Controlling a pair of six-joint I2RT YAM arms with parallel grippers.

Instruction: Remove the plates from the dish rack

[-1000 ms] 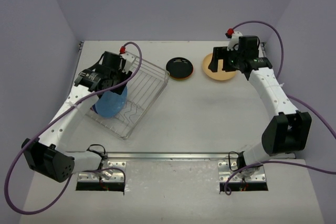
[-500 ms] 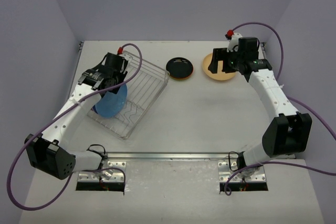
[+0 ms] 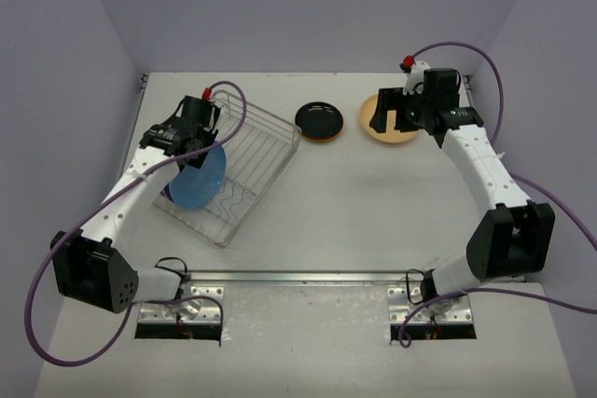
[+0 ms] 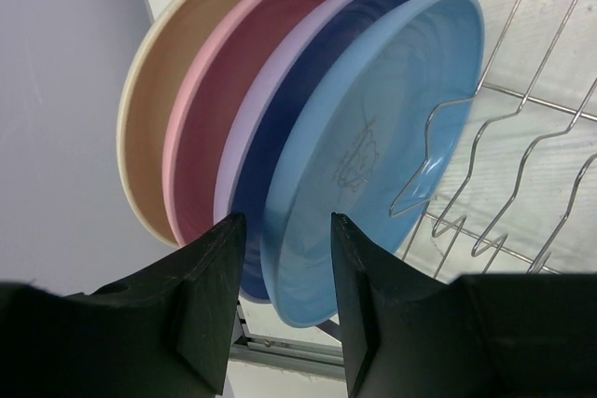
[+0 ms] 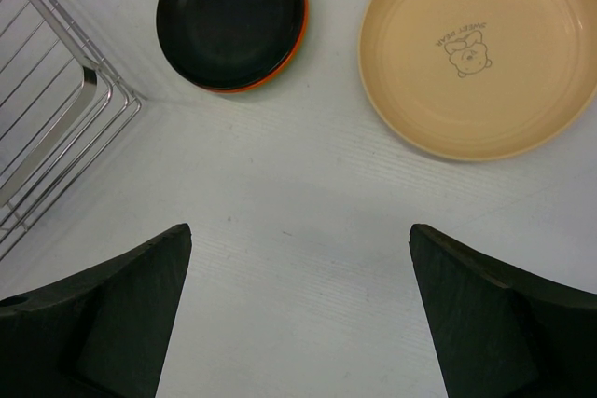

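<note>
The dish rack (image 3: 266, 160) sits at the left of the table, holding upright plates: blue (image 4: 364, 137), lavender (image 4: 244, 137), pink (image 4: 210, 128) and cream (image 4: 149, 109). My left gripper (image 4: 283, 230) hangs over the blue plate (image 3: 198, 179). Its jaws straddle that plate's rim, with a gap on each side. A black plate (image 5: 229, 16) rests on an orange one (image 5: 280, 72), and a tan plate (image 5: 476, 48) lies to their right. My right gripper (image 5: 300, 235) hovers wide open and empty above the table, just in front of those plates.
The rack's near corner (image 5: 56, 128) shows at the left edge of the right wrist view. Purple walls close in the table on three sides. The right part of the rack (image 4: 522, 137) holds no plates.
My left gripper has shifted slightly left and down over the plates, and its jaws have narrowed a little. The right arm has not moved.
</note>
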